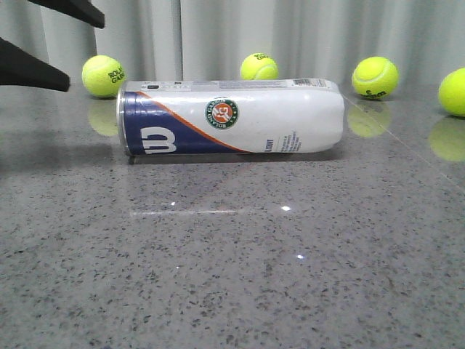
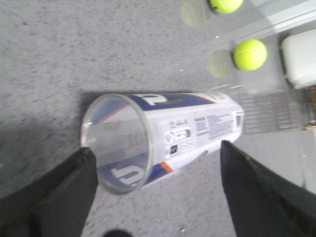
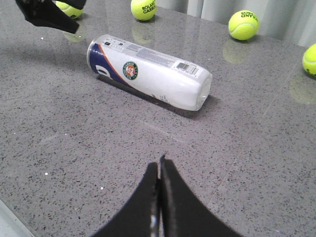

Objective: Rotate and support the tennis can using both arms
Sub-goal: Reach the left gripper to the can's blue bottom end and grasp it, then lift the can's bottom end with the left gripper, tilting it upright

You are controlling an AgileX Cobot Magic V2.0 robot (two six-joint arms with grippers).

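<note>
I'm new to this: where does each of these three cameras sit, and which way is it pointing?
Front view: low, looking forward over the table at the lying tennis can; the left gripper's black fingers show at upper left.
Left wrist view: on the left arm, facing the can's open end between the spread fingers of the left gripper.
Right wrist view: on the right arm, farther back, looking over the closed right gripper toward the can.
All three share the can and tennis balls.

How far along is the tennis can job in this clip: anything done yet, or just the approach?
Early approach only. The tennis can lies on its side on the table, ungripped. In hand: the left hand is open, poised at the can's open rim. The right hand is shut, well short of the can. Gripping, rotating and supporting all remain.
</note>
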